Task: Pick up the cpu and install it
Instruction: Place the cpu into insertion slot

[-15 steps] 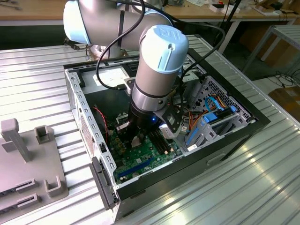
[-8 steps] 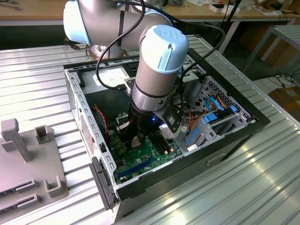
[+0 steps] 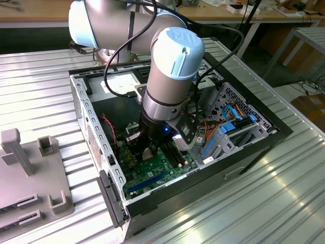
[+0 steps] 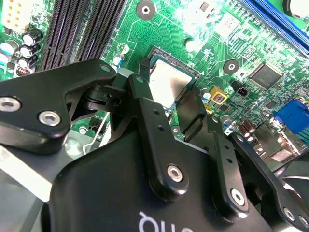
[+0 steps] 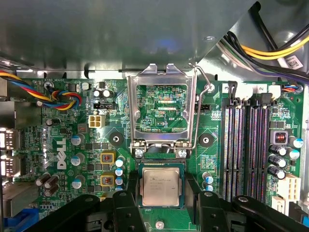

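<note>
Ribbed grey metal for the worktop [image 3: 254, 203] in the exterior view, with an open computer case [image 3: 91, 127] of black and bare steel lying on it and a pale grey moulded fixture [image 3: 30, 173] well apart at the case's nine o'clock. Reaching down into the case, the silver arm [image 3: 170, 76], with its black hand [image 3: 146, 151] low over the green motherboard [image 3: 152, 175] and a blue plastic drive bracket [image 3: 223, 140] at the hand's three o'clock. In the second wrist view, matte black jointed fingers [image 4: 145, 101] part open on either side of the cpu [image 4: 169, 79]: a small flat square with a brushed silver-grey lid and thin green rim, smooth and hard. Ridged black memory slots [image 4: 77, 29] near by. In the first wrist view, the hand [image 5: 161, 180] around but not gripping the cpu [image 5: 161, 188] right at the socket, just beside the hinge of the raised steel load plate [image 5: 162, 137], a shiny hollow frame with a bent wire lever [image 5: 197, 111] alongside. Seated or just resting there: cannot tell. Judged as the placing step. To do it well: hold the chip dead level, square its edges to the socket, and lower straight without sliding or pressing, for fear of bending the fine contacts likely beneath.
</note>
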You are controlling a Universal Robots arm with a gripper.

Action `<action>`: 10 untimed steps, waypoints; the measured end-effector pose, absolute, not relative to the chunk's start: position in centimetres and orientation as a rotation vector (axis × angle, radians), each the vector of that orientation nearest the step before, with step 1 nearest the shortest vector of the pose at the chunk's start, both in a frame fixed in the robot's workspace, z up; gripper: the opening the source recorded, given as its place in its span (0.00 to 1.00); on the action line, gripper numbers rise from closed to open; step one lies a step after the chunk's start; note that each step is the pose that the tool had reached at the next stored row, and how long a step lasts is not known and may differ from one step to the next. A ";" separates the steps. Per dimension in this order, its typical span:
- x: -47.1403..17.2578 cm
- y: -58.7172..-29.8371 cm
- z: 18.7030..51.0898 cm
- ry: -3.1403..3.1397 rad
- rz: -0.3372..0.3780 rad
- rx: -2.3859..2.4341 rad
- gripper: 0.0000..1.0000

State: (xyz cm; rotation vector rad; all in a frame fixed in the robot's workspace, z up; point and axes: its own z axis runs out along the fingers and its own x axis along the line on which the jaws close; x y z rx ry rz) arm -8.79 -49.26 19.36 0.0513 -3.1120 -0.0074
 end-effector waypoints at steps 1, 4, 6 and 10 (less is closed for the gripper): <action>-8.8 -49.3 19.4 -3.112 -0.008 0.051 0.48; -8.8 -49.3 19.3 -3.112 -0.008 0.051 0.54; -8.8 -49.2 19.4 -3.113 -0.008 0.051 0.54; -8.8 -49.2 19.9 -3.114 -0.009 0.052 0.54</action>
